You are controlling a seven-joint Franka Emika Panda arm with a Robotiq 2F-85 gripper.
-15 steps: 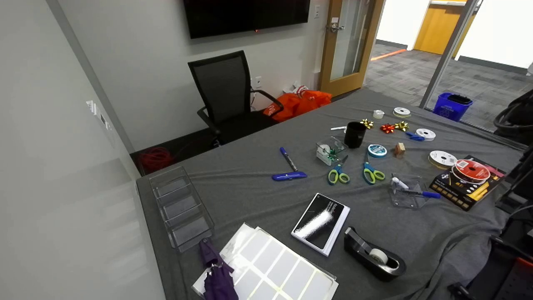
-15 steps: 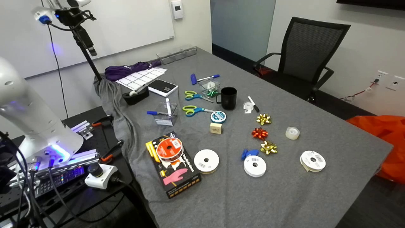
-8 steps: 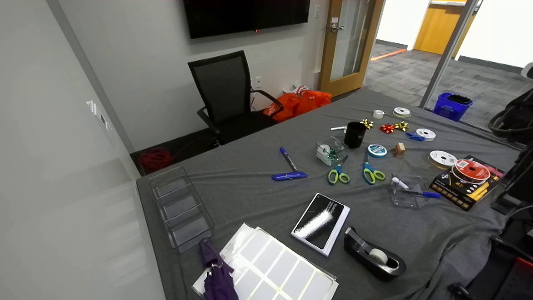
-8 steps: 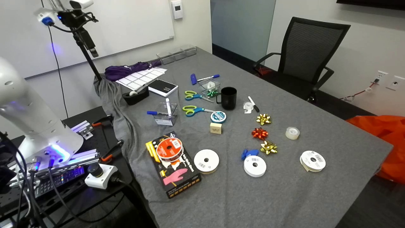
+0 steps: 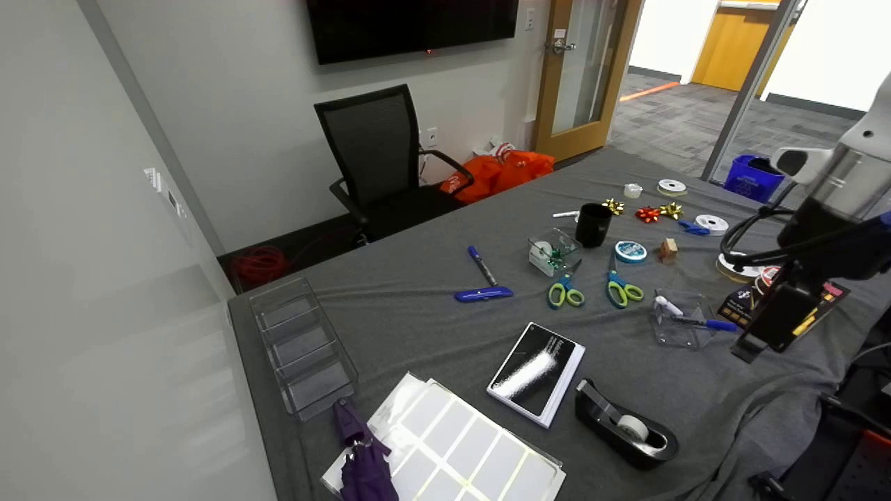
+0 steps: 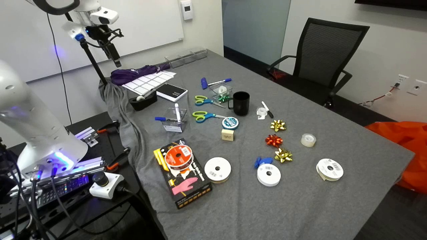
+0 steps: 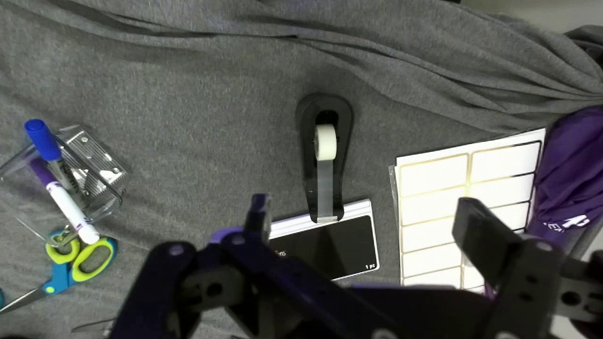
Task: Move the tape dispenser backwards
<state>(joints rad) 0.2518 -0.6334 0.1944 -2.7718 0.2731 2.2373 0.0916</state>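
Observation:
The tape dispenser [image 5: 616, 440] is long, low and black with a white tape roll in it. It rests on the grey tablecloth beside the flat black box with a white border [image 5: 536, 372]. It also shows in another exterior view [image 6: 144, 103] and in the wrist view [image 7: 325, 160], where its cutter end overlaps the box's edge. My gripper [image 7: 363, 205] is open with nothing between its fingers. It hangs above the table, apart from the dispenser, pointing down in both exterior views [image 5: 750, 348] [image 6: 116, 62]. In the wrist view the dispenser lies ahead of the fingers, laterally between them.
White label sheets [image 5: 459, 445] and a purple umbrella [image 5: 365, 459] lie on the box's far side. A clear holder with markers [image 5: 686, 320], scissors [image 5: 619, 289] and a black box with ribbon rolls [image 6: 186, 193] are nearby. Cloth folds [image 7: 377, 61] run along the table edge.
My gripper has come into an exterior view from the right edge. In another it has moved right and slightly down, out over the table. The dispenser has not moved.

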